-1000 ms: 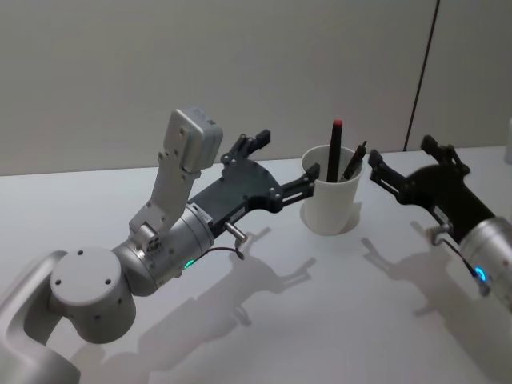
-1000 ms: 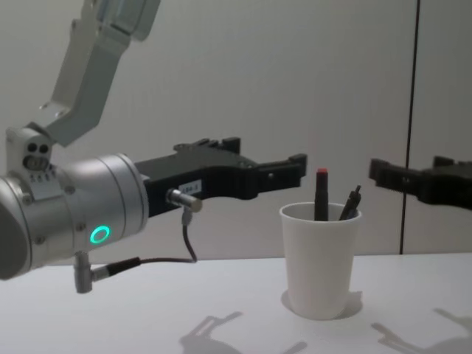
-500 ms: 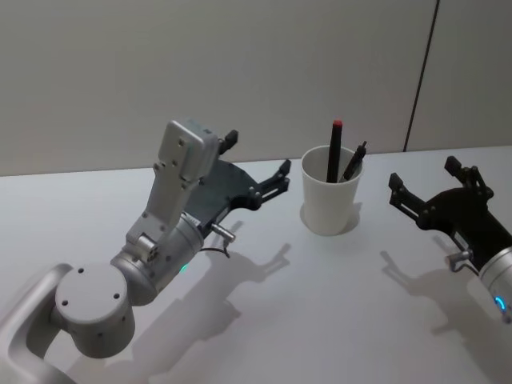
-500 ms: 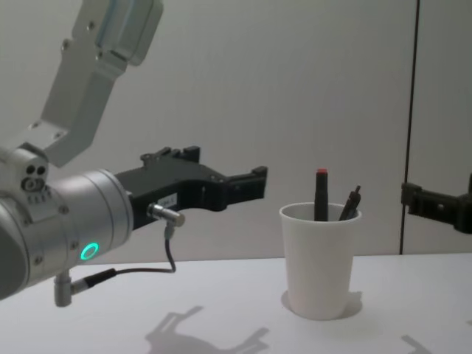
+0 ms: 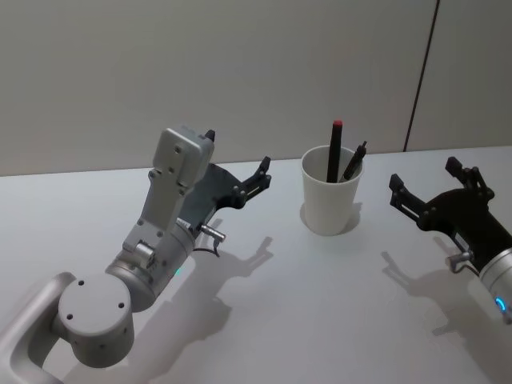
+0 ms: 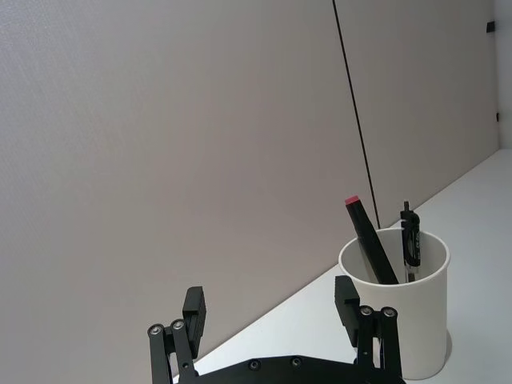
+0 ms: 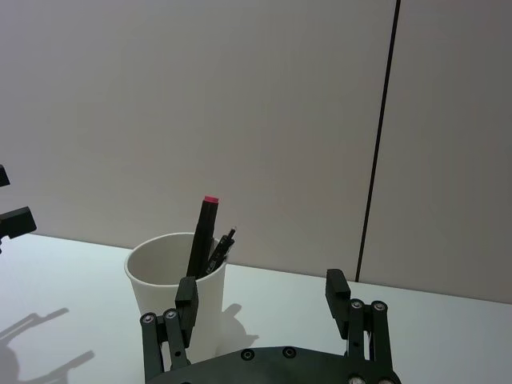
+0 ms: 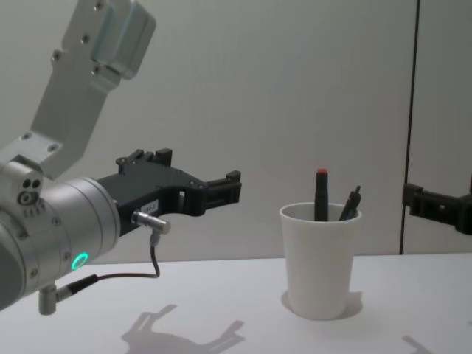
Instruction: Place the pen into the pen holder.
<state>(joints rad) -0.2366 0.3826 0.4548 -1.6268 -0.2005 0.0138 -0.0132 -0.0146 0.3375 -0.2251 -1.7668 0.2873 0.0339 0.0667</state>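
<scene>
On the left, the left gripper (image 5: pixel 236 164) hangs above the white bench (image 5: pixel 320 304), pointing toward the pen holder (image 5: pixel 330 200) but well apart from it; its jaws are spread wide with nothing between them. From the chest it shows as a black claw (image 8: pixel 184 181) reaching in from the left, level with the pens' tops. Its own wrist camera looks between the two dark fingers (image 6: pixel 194 308) at the cup (image 6: pixel 400 308) standing farther off.

In the middle stands the pen holder (image 8: pixel 319 258), a plain white paper cup, upright on the bench near the back wall. Inside it rests a black pen with a red tip (image 5: pixel 334 152), nearly upright, and beside it a second dark pen (image 5: pixel 353 162) leaning toward the right rim. Both stick out above the rim.

On the right, the right gripper (image 5: pixel 436 184) hovers over the bench, clear of the cup, jaws parted and empty. Its wrist camera sees the cup (image 7: pixel 176 288) past one finger (image 7: pixel 186 300).
</scene>
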